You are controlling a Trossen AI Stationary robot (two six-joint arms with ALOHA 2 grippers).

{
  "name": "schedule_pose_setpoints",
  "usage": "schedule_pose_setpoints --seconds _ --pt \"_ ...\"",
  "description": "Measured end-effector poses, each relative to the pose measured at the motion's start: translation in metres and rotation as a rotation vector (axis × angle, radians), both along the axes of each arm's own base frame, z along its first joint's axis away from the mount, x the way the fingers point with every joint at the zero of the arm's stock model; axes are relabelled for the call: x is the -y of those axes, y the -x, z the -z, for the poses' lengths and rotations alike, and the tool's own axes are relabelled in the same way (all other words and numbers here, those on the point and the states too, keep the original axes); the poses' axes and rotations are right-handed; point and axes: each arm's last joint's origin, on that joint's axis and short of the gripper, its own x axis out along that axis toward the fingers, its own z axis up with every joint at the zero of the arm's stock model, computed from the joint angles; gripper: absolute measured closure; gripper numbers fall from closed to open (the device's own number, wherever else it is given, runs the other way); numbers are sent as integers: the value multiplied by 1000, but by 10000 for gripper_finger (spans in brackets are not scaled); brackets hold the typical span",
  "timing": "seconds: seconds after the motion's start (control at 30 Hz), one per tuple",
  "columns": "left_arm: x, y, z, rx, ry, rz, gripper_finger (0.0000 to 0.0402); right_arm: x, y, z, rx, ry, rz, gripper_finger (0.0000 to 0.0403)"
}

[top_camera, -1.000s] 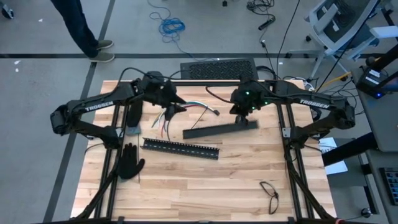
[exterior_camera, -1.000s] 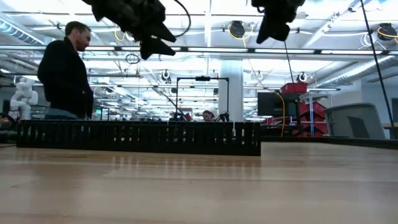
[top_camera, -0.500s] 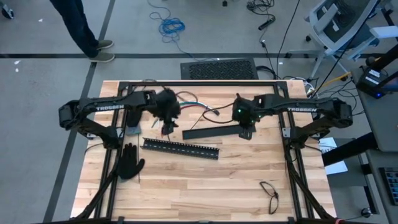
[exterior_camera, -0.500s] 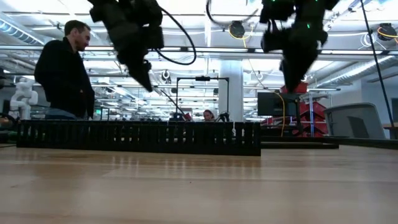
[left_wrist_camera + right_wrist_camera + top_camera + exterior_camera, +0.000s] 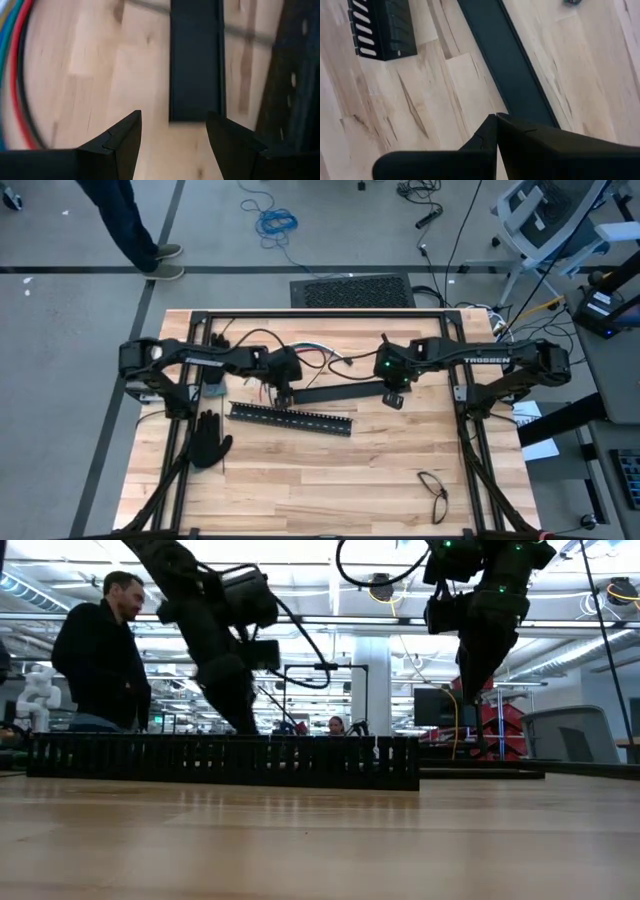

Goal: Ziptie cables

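Currently | counter (image 5: 300, 470): slotted bar (image 5: 290, 418) at centre, smooth bar (image 5: 335, 393) just above it | cables (image 5: 312, 357): loose fan at upper centre, untouched | left claw (image 5: 283, 394): held partly wide, empty, over the smooth bar's end | right claw (image 5: 394, 399): pinched closed, empty | advice: cables should be gathered before any tie is fetched.

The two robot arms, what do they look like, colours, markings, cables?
Both are dark, jointed arms with white TROSSEN lettering. The left gripper has two black angular fingers; the right gripper has matching black fingers. Black cables loop off each wrist, and a green light glows on the right arm.
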Motion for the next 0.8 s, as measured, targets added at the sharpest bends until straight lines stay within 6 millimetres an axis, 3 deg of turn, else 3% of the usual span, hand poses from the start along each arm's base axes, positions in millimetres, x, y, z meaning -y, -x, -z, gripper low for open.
schedule_pose_setpoints --seconds 0.57,0.67,0.8 --pt "4 -28 54 -4 11 -49 191 -2 10 -16 74 3 24 403" --pt "3 -32 66 -21 -31 -70 229 -3 13 -19 85 -8 53 403" --pt "1 -38 77 -5 -27 -96 341 -5 17 -24 111 -22 85 403"
